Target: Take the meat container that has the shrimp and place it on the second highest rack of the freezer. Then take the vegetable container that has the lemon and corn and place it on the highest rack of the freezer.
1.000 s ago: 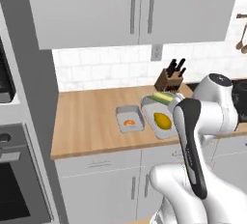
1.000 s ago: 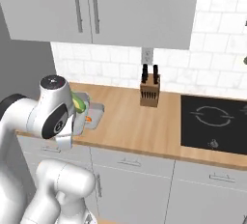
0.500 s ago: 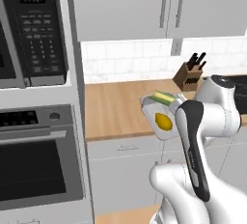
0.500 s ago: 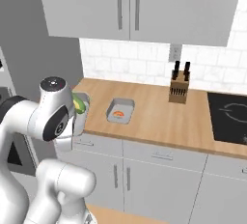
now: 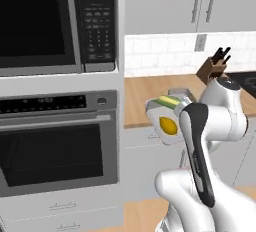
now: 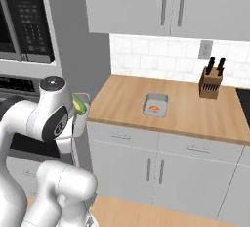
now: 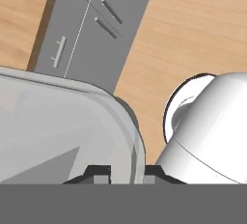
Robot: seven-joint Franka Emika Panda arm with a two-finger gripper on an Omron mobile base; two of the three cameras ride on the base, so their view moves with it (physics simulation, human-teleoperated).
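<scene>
The gripper (image 7: 124, 174) is clamped on the rim of the vegetable tray (image 5: 162, 118), one dark finger on each side of the tray's wall. The tray hangs in the air in front of the arm, off the counter and tilted, with the lemon (image 5: 168, 125) and the green corn (image 5: 169, 101) lying in it. From the right base view only the tray's edge (image 6: 82, 116) and a bit of corn (image 6: 79, 105) peek out past the arm's upper joint.

Below the tray is open wood floor (image 7: 193, 35), free of obstacles, and the grey base cabinets (image 6: 161, 167) stand along it with their bar handles facing out. Just left of the tray is the tall grey column with the wall oven (image 5: 57, 146) and the microwave (image 5: 55, 23) above it; its front face stands close beside the tray.

Further back, the wooden counter (image 6: 195, 108) runs to the tiled wall. The meat tray (image 6: 156, 105) with the shrimp (image 6: 154, 107) sits on it, well apart from the held tray, about midway between the front edge and the wall. A knife block (image 6: 210, 84) stands at the back by the wall. Grey wall cabinets (image 6: 166, 6) hang overhead.
</scene>
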